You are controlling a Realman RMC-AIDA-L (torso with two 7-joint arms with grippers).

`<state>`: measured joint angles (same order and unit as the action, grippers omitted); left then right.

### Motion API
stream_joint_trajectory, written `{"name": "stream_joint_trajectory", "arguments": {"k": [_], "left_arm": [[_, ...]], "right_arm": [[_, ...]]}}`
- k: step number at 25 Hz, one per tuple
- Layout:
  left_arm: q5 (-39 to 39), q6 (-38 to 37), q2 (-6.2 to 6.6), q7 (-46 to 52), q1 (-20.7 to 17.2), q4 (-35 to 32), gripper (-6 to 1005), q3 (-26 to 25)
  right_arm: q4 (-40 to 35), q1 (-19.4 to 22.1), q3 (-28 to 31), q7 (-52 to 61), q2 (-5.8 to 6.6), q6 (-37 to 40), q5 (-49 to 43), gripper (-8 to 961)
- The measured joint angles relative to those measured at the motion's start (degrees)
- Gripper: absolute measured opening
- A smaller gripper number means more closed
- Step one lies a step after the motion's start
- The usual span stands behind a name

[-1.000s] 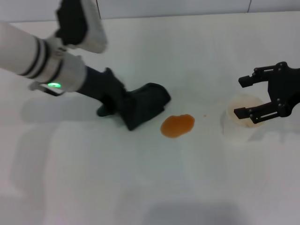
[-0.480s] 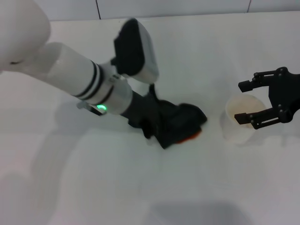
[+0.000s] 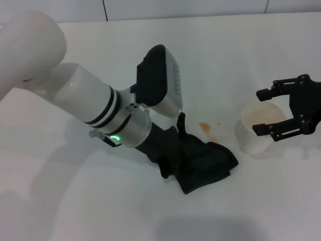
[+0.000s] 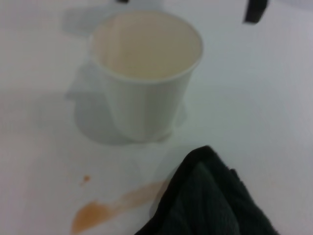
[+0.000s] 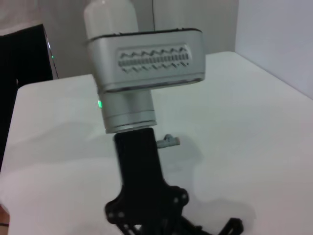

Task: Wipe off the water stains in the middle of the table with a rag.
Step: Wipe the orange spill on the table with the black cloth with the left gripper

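On the table, near its middle, we are seeing the left gripper pinching the rag and pressing it flat against the white surface. Just beside the rag, between it and the white cup, we are noting what shows of the water stains: a thin orange-brown smear plus a small speck. We are seeing the right gripper hanging over the cup, its fingers spread and holding nothing.
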<state>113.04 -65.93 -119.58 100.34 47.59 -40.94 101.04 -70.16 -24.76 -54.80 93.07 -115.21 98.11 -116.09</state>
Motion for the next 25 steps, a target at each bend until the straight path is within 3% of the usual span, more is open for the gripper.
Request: {"name": "stream_joint_trajectory", "arguments": {"k": [5,11,14,20,25], "left_arm": [[3.1,3.2,0.11,1.1,-0.2,1.5,76,-4.5],[7.1,8.0,0.29,1.9,2.2,6.5,77,-17.2],[7.1,9.7,0.38,1.9,4.2,8.9,77,-20.7],[7.2,11.4,0.05,2.6,7.0,10.8,76,-20.3],[6.0,11.3,-0.21,2.6,9.1,13.0,76,-16.0]], "right_arm": [[0.2,0.5,-0.1,-0.4,-0.02,0.3,0.8,826],[0.6,0.8,-1.1,-0.6,-0.10,0.1,1.3,826],[0.9,0.8,-1.6,-0.7,-0.11,0.0,1.6,826],[1.1,0.7,-2.3,-0.9,-0.11,-0.2,1.6,826],[1.1,0.8,-2.3,-1.1,-0.11,-0.2,1.7,826]]}}
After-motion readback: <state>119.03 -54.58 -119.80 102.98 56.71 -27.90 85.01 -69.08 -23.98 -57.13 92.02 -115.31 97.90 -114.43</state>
